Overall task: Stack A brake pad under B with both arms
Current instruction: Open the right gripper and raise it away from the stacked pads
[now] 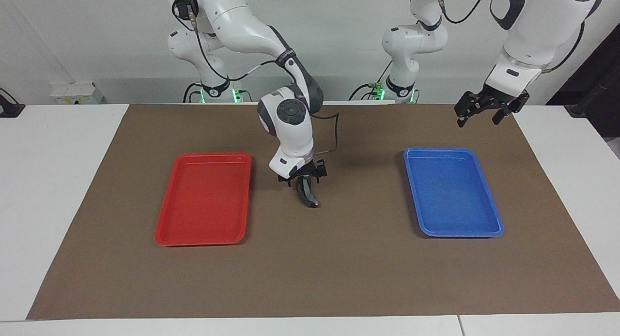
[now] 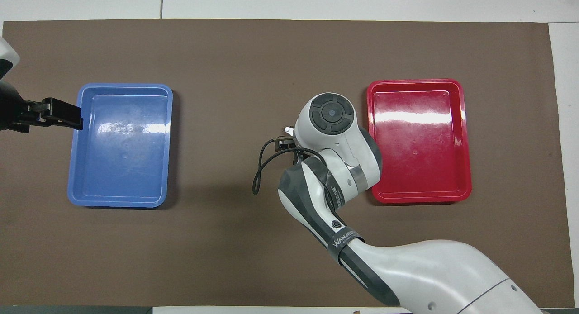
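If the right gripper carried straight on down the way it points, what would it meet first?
The right gripper points down over the brown mat between the trays, opening to release a dark curved brake pad. The pad's lower end would likely meet bare mat first; its height above it is unclear.

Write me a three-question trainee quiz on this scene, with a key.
1. Fill in: the left tool hangs open nearest the ____ tray.
2. Multiple choice: the curved dark brake pad is being released by A) the left tool, B) the right tool, C) nothing.
3. True or false: the red tray holds a brake pad.
Key: 1 blue; 2 B; 3 false.
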You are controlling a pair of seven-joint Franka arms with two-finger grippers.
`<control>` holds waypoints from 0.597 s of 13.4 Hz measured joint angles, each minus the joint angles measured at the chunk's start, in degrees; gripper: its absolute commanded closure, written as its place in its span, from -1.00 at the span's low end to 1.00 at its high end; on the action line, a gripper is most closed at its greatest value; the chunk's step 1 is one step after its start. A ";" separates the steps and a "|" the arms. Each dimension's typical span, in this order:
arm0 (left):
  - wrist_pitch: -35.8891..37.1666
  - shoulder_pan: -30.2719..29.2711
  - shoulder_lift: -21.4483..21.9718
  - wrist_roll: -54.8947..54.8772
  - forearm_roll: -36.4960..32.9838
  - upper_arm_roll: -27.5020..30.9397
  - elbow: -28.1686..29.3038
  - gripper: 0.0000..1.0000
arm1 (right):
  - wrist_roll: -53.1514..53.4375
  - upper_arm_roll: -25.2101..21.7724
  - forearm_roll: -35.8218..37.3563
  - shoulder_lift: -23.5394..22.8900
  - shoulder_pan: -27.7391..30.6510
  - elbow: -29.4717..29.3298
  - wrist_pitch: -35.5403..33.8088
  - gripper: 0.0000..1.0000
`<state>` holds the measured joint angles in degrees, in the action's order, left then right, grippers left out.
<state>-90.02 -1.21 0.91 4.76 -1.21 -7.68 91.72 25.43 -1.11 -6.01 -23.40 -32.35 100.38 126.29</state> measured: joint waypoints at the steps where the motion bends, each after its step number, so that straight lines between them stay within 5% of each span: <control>1: 0.00 0.01 0.00 0.00 0.00 -0.02 0.00 -1.00 | 0.00 -0.32 0.00 1.27 0.78 -0.19 -0.91 -0.99; 8: -0.01 0.08 0.00 0.00 0.03 -0.23 0.56 -1.00 | -0.78 -0.89 0.59 13.94 13.88 -0.95 -19.19 -0.99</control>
<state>-90.03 -1.13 0.91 4.76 -1.18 -7.91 92.28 24.65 -2.00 -5.43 -9.47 -18.47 99.44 107.10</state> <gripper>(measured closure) 0.000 0.004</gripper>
